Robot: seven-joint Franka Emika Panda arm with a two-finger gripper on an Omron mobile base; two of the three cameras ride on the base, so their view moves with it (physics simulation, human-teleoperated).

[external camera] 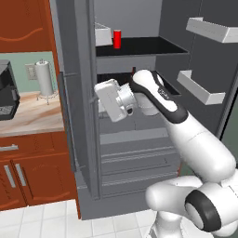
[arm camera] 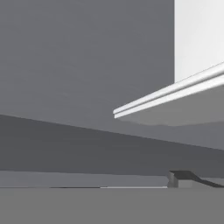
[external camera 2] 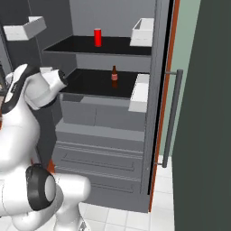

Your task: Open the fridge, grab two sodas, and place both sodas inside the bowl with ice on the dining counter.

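The fridge stands with both doors swung open. One red soda stands upright on its upper black shelf, also seen as a red can in the right base view. My gripper is in front of the fridge's shelves at the height of the lower shelf, well below and left of the soda, pointing at the left door's inner side. Its jaws stand open with nothing between them; one dark fingertip shows against the grey wall and a white bin edge. The bowl and the dining counter are out of view.
A brown bottle stands on the lower shelf. White door bins jut from the right door, close to my forearm. To the left are a wall counter with a paper towel holder, a coffee machine and red-brown cabinets.
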